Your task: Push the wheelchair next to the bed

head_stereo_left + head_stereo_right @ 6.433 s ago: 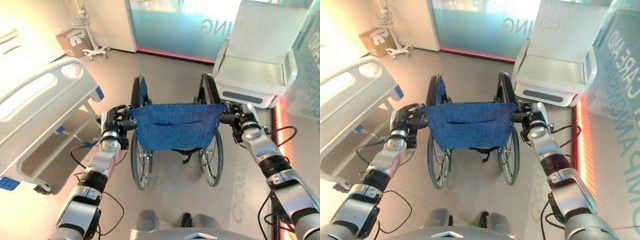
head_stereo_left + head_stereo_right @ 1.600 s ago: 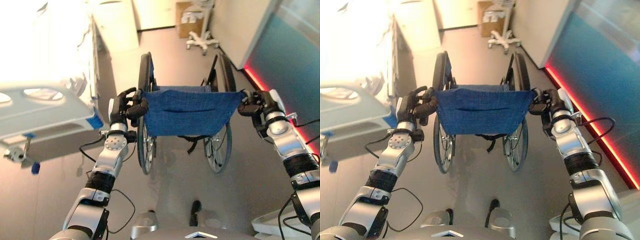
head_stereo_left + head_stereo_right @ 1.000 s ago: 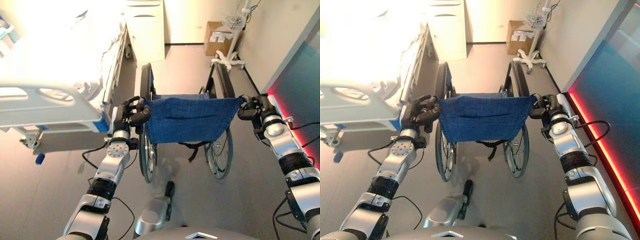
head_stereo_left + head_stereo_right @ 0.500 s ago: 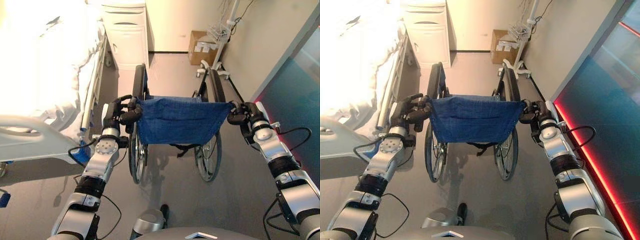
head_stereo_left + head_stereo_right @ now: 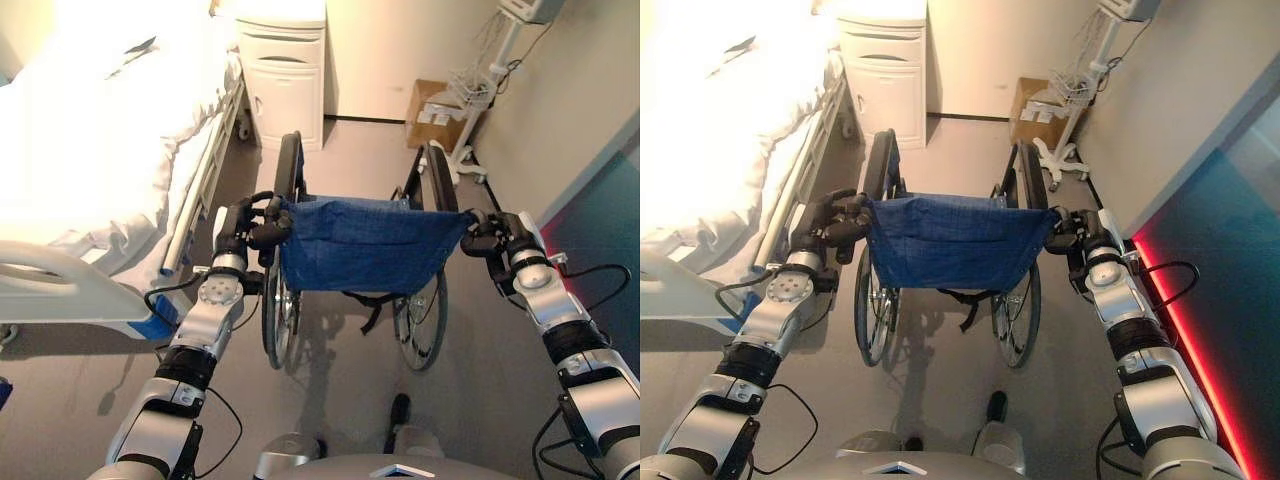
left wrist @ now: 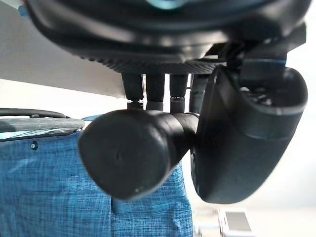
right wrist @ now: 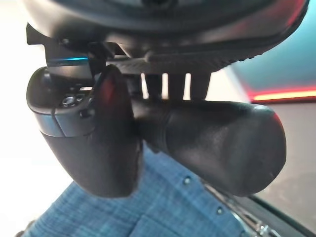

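Left hand (image 5: 243, 229): fingers wrapped round the wheelchair's left push handle (image 6: 131, 158).
Right hand (image 5: 502, 243): curled round the right push handle (image 7: 217, 148).
Wheelchair (image 5: 362, 245): ahead, between both hands, beside the bed (image 5: 90, 170) on the left hand's side.
Risk: uneven pushing could swing its left wheel (image 5: 278, 310) into the bed rail.
Risk ahead: the cabinet (image 5: 285, 70) and stand (image 5: 470, 100) beyond the hands narrow the lane.

The wheelchair (image 5: 362, 262) seat hides behind its blue backrest (image 5: 360, 244); bed (image 5: 90, 160) cropped left.
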Motion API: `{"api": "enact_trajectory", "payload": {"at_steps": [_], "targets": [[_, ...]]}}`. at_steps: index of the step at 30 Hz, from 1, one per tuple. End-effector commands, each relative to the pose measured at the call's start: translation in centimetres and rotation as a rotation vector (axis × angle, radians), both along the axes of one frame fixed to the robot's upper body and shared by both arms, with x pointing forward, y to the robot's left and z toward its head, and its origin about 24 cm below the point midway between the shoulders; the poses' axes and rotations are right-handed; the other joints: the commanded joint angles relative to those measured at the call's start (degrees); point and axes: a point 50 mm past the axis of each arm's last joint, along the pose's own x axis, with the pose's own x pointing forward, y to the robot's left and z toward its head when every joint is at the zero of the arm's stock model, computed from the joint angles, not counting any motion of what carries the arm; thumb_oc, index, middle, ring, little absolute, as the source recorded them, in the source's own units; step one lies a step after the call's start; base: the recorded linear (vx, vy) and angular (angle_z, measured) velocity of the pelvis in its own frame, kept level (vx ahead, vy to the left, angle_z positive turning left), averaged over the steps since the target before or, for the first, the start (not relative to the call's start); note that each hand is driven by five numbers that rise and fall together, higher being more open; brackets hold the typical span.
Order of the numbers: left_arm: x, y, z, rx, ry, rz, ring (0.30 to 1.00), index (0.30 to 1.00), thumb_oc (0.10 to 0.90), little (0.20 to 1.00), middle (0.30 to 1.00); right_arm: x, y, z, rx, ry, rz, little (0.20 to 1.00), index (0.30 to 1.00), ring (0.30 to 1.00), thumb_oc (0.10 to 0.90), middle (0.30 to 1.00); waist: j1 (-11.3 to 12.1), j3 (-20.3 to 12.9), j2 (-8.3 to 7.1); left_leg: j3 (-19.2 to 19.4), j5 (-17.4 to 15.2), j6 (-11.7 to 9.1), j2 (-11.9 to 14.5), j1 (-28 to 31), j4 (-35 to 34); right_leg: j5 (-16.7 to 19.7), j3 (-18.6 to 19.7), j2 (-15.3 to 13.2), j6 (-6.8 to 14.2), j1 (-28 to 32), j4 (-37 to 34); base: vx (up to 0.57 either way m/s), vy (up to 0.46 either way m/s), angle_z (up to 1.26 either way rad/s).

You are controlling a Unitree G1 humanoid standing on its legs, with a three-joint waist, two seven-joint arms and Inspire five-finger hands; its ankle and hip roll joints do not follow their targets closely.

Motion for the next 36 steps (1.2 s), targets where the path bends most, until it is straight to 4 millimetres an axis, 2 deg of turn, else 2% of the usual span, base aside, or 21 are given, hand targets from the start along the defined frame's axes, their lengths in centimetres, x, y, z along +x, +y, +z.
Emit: {"api": "enact_trajectory", "payload": {"at_steps": [1,2,3,5,6,8,10,13,14,15,16,17,18,20,24,25,26,28,31,34,36], "targets": [[-1.6,0.7,-3.0,0.106,0.172,-0.046,0.3,0.3,0.4,0.3,0.3,0.0,1.6,-0.5,0.009,0.119,0.221,0.3,0.3,0.3,0.4,0.3,1.2,0.2,0.91,8.7,2.2,-5.8,9.8,-0.7,7.4,0.1,-2.0,2.0,-3.3,-2.1,6.2,0.34,-0.444,0.96],[-1.3,0.3,-3.1,0.1,0.176,-0.052,0.3,0.3,0.4,0.3,0.3,-0.1,1.1,-0.6,0.012,0.117,0.208,0.3,0.3,0.3,0.4,0.3,0.1,0.2,0.95,10.9,5.9,-6.6,12.1,-1.4,9.7,-0.8,-3.2,3.0,-5.0,-0.9,5.7,0.3,-0.395,1.03],[-1.3,0.3,-3.1,0.1,0.176,-0.052,0.3,0.3,0.4,0.3,0.3,-0.1,1.1,-0.6,0.012,0.117,0.208,0.3,0.3,0.3,0.4,0.3,0.0,0.2,1.0,10.8,5.8,-6.6,12.1,-1.4,9.8,-0.8,-3.3,3.0,-5.1,-0.8,5.7,0.19,-0.258,0.89],[-0.7,-0.6,-3.2,0.108,0.172,-0.077,0.3,0.3,0.4,0.3,0.3,-0.3,0.4,-0.9,0.01,0.116,0.181,0.3,0.3,0.3,0.4,0.3,-1.6,0.1,0.96,14.9,8.5,-7.3,14.0,-2.5,12.9,-1.7,-5.0,3.8,-6.8,0.5,5.1,0.21,-0.251,0.96],[-0.3,-1.0,-3.2,0.109,0.169,-0.086,0.3,0.3,0.4,0.3,0.3,-0.6,-0.3,-1.3,0.004,0.122,0.157,0.3,0.3,0.3,0.4,0.3,-2.7,0.1,0.95,17.6,8.5,-7.4,13.8,-2.8,15.0,-2.5,-6.3,4.1,-7.8,1.7,4.8,0.3,-0.302,0.89],[0.0,-1.3,-3.3,0.11,0.17,-0.084,0.3,0.3,0.4,0.3,0.3,-0.7,-0.6,-1.6,0.006,0.129,0.143,0.3,0.3,0.3,0.4,0.3,-3.1,0.3,1.37,18.1,7.7,-7.3,13.0,-2.6,14.6,-3.1,-6.5,4.9,-8.1,2.7,4.6,0.21,-0.143,0.56],[0.4,-1.2,-3.3,0.126,0.18,-0.067,0.3,0.3,0.4,0.3,0.3,-0.5,-0.1,-2.0,0.019,0.136,0.13,0.3,0.3,0.3,0.4,0.3,-2.5,0.3,2.15,15.8,4.8,-5.9,7.9,-2.3,9.5,-4.3,-5.1,6.8,-7.8,3.7,4.9,0.28,-0.123,0.28],[0.6,-0.8,-3.2,0.121,0.185,-0.04,0.3,0.3,0.4,0.3,0.3,-0.2,0.8,-2.1,0.029,0.137,0.125,0.3,0.3,0.3,0.4,0.3,-1.6,0.6,2.95,15.5,4.5,-5.2,4.8,-3.8,3.8,-5.8,-4.3,8.7,-7.6,5.8,4.9,0.27,-0.093,0.4],[0.6,-0.7,-3.1,0.121,0.183,-0.029,0.3,0.3,0.4,0.3,0.3,-0.1,1.4,-2.3,0.03,0.142,0.131,0.3,0.3,0.3,0.4,0.3,-0.4,1.3,3.45,15.8,6.3,-5.6,3.4,-7.1,1.8,-6.8,-3.8,9.9,-7.6,8.5,4.2,0.32,-0.089,0.62],[0.6,-0.7,-3.1,0.119,0.182,-0.025,0.3,0.3,0.4,0.3,0.3,0.0,1.6,-2.3,0.029,0.143,0.132,0.3,0.3,0.3,0.4,0.3,-0.1,1.4,3.6,16.0,7.1,-5.8,3.3,-8.0,1.3,-7.0,-3.7,10.2,-7.6,9.2,3.9,0.35,-0.077,0.34],[0.6,-0.6,-3.1,0.113,0.177,-0.015,0.3,0.3,0.4,0.3,0.3,0.0,1.9,-2.5,0.028,0.143,0.138,0.3,0.3,0.3,0.4,0.3,0.7,1.7,4.08,16.5,9.6,-6.4,3.3,-10.5,-0.6,-7.4,-3.9,11.0,-7.7,10.8,3.2,0.41,-0.045,0.06],[0.5,-0.4,-3.2,0.102,0.172,0.005,0.3,0.3,0.4,0.3,0.3,0.0,2.2,-2.6,0.027,0.144,0.154,0.3,0.3,0.3,0.4,0.3,2.0,2.1,4.62,17.2,13.7,-7.2,4.2,-13.3,-3.2,-8.3,-3.5,11.9,-8.1,13.4,2.1,0.53,-0.031,-0.16],[0.3,-0.2,-3.2,0.098,0.167,0.013,0.3,0.3,0.4,0.3,0.3,0.0,2.3,-2.6,0.028,0.142,0.161,0.3,0.3,0.3,0.4,0.3,2.7,2.1,4.94,16.8,15.9,-7.6,4.8,-14.6,-5.4,-8.8,-3.0,12.4,-8.2,14.8,1.6,0.43,-0.011,-0.31],[0.0,0.3,-3.2,0.094,0.161,0.03,0.3,0.3,0.4,0.3,0.3,0.1,2.4,-2.3,0.028,0.141,0.176,0.3,0.3,0.3,0.4,0.3,3.4,1.9,5.18,16.4,17.7,-7.8,5.6,-15.6,-7.4,-9.6,-2.5,12.5,-8.3,16.1,1.4,0.4,0.045,-0.6],[-0.4,1.6,-2.9,0.089,0.142,0.058,0.3,0.3,0.4,0.3,0.3,0.5,2.6,-1.5,0.023,0.132,0.208,0.3,0.3,0.3,0.4,0.3,4.6,1.0,5.4,18.2,16.5,-6.6,6.6,-15.6,-8.4,-12.7,-2.7,11.4,-8.1,18.3,2.9,0.41,0.118,-0.82],[-0.5,1.8,-2.9,0.076,0.145,0.075,0.3,0.3,0.4,0.3,0.3,0.4,2.6,-1.8,0.063,0.143,0.198,0.3,0.3,0.3,0.4,0.3,4.7,0.5,5.05,19.4,13.6,-5.2,6.3,-15.5,-4.5,-15.0,-3.3,10.4,-7.9,18.9,6.6,0.5,0.172,-0.81],[-0.4,2.1,-2.7,0.078,0.143,0.074,0.3,0.3,0.4,0.3,0.3,0.0,2.5,-2.3,0.075,0.165,0.203,0.3,0.3,0.3,0.4,0.3,4.8,0.2,4.49,19.9,10.8,-3.8,5.5,-16.6,-0.5,-15.3,-3.1,9.4,-7.1,19.5,11.1,0.55,0.2,-0.8],[-0.5,2.7,-2.3,0.098,0.139,0.069,0.3,0.3,0.4,0.3,0.3,-1.0,2.2,-3.4,0.101,0.178,0.192,0.3,0.3,0.3,0.4,0.3,4.8,-0.5,3.86,20.7,9.3,-1.7,4.8,-15.1,-1.0,-11.0,-3.9,7.3,-4.1,17.2,21.0,0.44,0.181,-0.46],[-0.4,3.3,-2.0,0.144,0.137,0.075,0.3,0.3,0.4,0.3,0.3,-2.4,1.7,-4.8,0.144,0.183,0.181,0.3,0.3,0.3,0.4,0.3,4.7,-1.1,3.72,18.5,9.0,-0.3,2.9,-13.6,-1.9,-5.3,-2.9,5.4,-2.1,14.2,29.6,0.41,0.123,-0.42],[-0.5,3.8,-1.7,0.189,0.135,0.074,0.3,0.3,0.4,0.3,0.3,-3.3,2.0,-5.9,0.178,0.186,0.17,0.3,0.3,0.3,0.4,0.3,4.5,-1.2,2.73,17.6,8.1,0.3,1.0,-12.2,-1.5,0.2,-2.5,4.4,-1.5,10.5,28.9,0.49,0.053,0.0],[-0.6,4.0,-1.6,0.199,0.121,0.091,0.3,0.3,0.4,0.3,0.3,-3.0,2.7,-5.8,0.174,0.186,0.19,0.3,0.3,0.3,0.4,0.3,2.9,0.0,3.57,17.0,7.3,-0.3,1.7,-8.2,-2.4,0.2,-2.6,4.7,-2.3,2.8,23.7,0.31,-0.006,-0.17]]}}
